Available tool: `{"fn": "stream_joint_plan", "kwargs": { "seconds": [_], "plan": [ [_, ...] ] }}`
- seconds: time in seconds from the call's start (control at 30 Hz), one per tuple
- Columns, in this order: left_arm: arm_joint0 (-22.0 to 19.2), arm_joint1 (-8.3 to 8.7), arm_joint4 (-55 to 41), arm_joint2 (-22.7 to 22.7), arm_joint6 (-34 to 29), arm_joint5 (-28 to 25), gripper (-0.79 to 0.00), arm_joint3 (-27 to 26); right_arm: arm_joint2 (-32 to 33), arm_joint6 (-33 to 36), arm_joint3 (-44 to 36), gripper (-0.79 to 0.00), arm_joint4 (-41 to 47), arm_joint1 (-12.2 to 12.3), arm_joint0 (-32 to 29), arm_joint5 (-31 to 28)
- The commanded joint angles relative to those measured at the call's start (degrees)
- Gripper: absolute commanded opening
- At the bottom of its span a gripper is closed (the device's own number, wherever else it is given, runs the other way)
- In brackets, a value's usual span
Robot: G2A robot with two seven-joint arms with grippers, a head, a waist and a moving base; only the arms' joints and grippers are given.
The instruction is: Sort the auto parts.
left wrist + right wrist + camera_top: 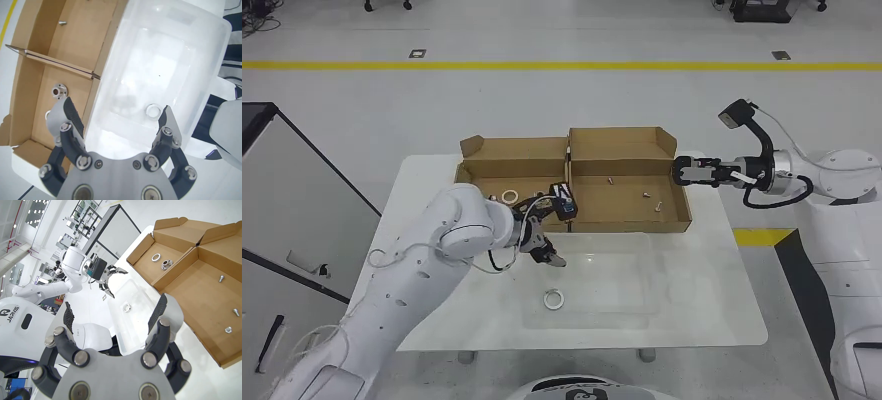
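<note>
A metal ring [553,298] [153,112] [127,308] lies in the clear plastic tray [622,300] [189,56] [132,289]. My left gripper [545,248] [117,109] [115,281] hovers open above the tray's end nearest the cardboard boxes, empty, with the ring just beyond one fingertip. The left box [482,178] [143,262] holds another ring [510,195] [156,257] and a flanged hub [58,91] [166,264]. The right box [627,205] [198,298] holds two bolts [220,278] [235,311] and a nut [228,330]. My right gripper [679,172] [115,304] hangs open and empty at the right box's outer edge.
The two boxes stand side by side at the back of the white table [432,200], their raised flaps [474,146] and shared wall [56,64] sticking up. The tray lies in front of them. Bare table shows to the left of the boxes and tray.
</note>
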Motion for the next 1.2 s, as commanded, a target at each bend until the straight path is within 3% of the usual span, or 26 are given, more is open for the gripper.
{"fn": "stream_joint_plan", "kwargs": {
  "seconds": [0.0,0.4,0.5,0.73,0.97,1.17],
  "plan": [
    [-0.8,0.6,-1.7,1.3,-0.3,0.3,0.0,-0.3,0.0,0.0,0.0,0.0,0.0,0.0,0.0,0.0],
    [-0.5,0.62,-1.5,2.0,-0.9,0.9,0.0,-0.7,0.0,0.0,0.0,0.0,0.0,0.0,0.0,0.0],
    [-1.9,0.7,-4.0,6.0,-4.0,4.0,0.0,-2.0,0.0,0.0,0.0,0.0,0.0,0.0,0.0,0.0],
    [-11.5,0.23,-9.3,18.3,-9.0,9.0,0.0,-0.8,0.0,0.0,0.0,0.0,0.0,0.0,0.0,0.0],
    [-19.0,-0.88,-12.0,28.2,-9.8,9.8,0.0,5.7,0.0,0.0,0.0,0.0,0.0,0.0,0.0,0.0],
    [-22.7,-1.93,-11.4,33.2,-8.1,8.1,0.0,9.4,0.0,0.0,0.0,0.0,0.0,0.0,0.0,0.0]
  ]
}}
